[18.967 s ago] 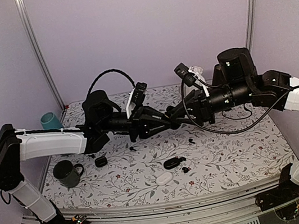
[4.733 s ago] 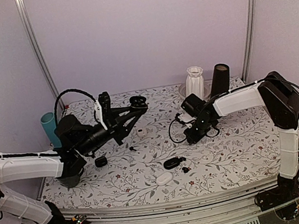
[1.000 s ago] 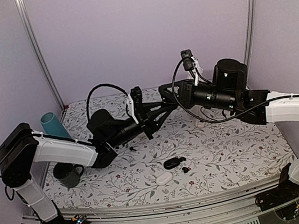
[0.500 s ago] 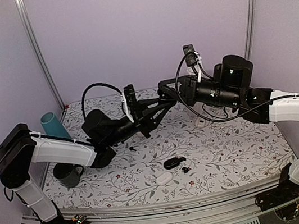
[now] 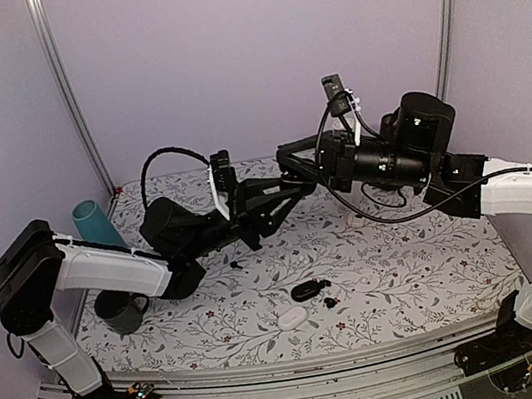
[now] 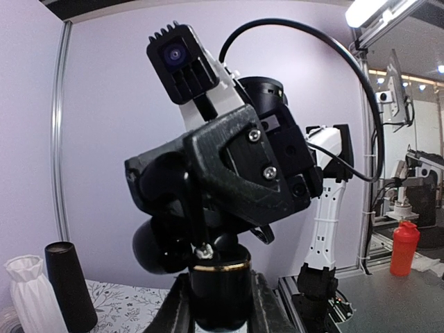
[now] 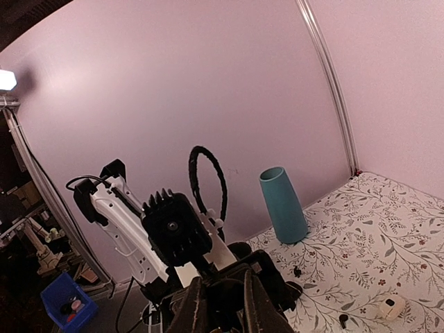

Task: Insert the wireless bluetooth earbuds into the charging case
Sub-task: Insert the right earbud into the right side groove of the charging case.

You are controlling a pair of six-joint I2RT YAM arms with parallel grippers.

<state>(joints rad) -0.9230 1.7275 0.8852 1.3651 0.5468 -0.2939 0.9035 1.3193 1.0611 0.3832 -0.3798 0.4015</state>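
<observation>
1. Nearest the arm bases, a white case (image 5: 292, 318) lies flat on the flowered table (image 5: 420, 276).
2. Just behind it sits a dark case (image 5: 307, 290), with one earbud (image 5: 331, 302) just beside its right end.
3. Farther back and to the left, a second earbud (image 5: 236, 264) lies alone on the cloth. A dark mug (image 5: 116, 309) stands near the table's left edge.
4. Above mid-table, the left gripper (image 6: 220, 300) is pressed onto a black charging case (image 6: 220, 277) with a gold band, holding it in the air, well off the table.
5. The right gripper (image 7: 220, 300) points straight at it, its tip just beside the held case. Its fingers (image 7: 191, 305) sit nearly together. The dark shape between them may be an earbud, but I cannot tell whether they pinch anything.
6. Farthest back, a teal cup (image 5: 90, 217) stands at the left. In the left wrist view a white vase (image 6: 31, 302) and a black cylinder (image 6: 69, 284) stand side by side.
</observation>
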